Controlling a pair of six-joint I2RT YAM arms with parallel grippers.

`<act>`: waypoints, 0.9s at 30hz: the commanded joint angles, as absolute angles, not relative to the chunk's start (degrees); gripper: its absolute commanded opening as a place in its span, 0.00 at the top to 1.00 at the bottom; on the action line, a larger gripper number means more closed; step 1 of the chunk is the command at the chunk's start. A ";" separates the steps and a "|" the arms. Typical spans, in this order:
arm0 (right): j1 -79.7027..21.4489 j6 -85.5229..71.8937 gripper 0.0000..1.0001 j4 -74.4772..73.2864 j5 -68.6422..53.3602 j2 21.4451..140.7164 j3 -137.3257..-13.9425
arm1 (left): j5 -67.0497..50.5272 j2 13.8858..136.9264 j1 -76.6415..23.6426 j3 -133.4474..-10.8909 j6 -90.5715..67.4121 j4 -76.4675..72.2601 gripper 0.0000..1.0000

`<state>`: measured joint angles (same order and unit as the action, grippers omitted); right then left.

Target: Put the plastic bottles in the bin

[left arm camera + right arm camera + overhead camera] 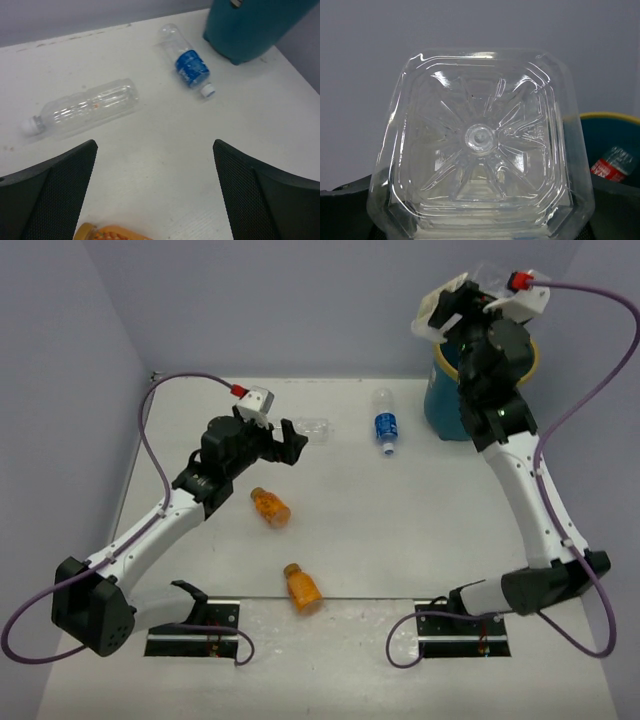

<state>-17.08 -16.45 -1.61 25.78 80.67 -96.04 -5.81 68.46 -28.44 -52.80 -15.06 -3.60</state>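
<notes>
My right gripper (487,302) is raised high over the teal bin (441,406) and is shut on a clear bottle with a cream label, whose square base fills the right wrist view. The bin's yellow rim (611,118) shows beside it, with the red-labelled bottle (612,165) inside. My left gripper (293,440) is open and empty (154,145) above the table. Ahead of it lie a clear plain bottle (85,107) and the blue-labelled bottle (189,67). An orange bottle (107,233) lies just beneath it. A second orange bottle (302,587) lies nearer the front. No green bottle is in view.
The bin (250,25) stands at the table's far right corner, against the grey walls. The clear bottle (310,427), blue-labelled bottle (385,426) and nearer orange bottle (270,507) lie spread over the white table. Two black mounts sit at the front edge.
</notes>
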 commanded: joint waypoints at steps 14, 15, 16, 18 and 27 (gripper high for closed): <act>-9.28 -4.88 0.74 2.04 53.57 118.01 -132.60 | 15.21 62.64 -25.40 -50.33 -19.37 6.08 0.00; -9.33 -4.04 0.73 1.90 54.65 119.26 -134.01 | 15.47 62.21 -25.40 -50.04 -19.34 6.26 0.00; -9.38 -3.62 0.71 1.09 56.40 121.06 -135.40 | 15.83 61.74 -25.40 -49.78 -19.34 6.37 0.00; -8.98 -2.10 0.67 1.72 63.17 122.06 -135.01 | 16.52 60.63 -25.40 -49.03 -19.25 6.42 0.00; -7.82 -10.71 0.01 -2.88 55.91 114.17 -119.88 | 16.80 60.47 -25.40 -49.39 -19.20 6.72 0.00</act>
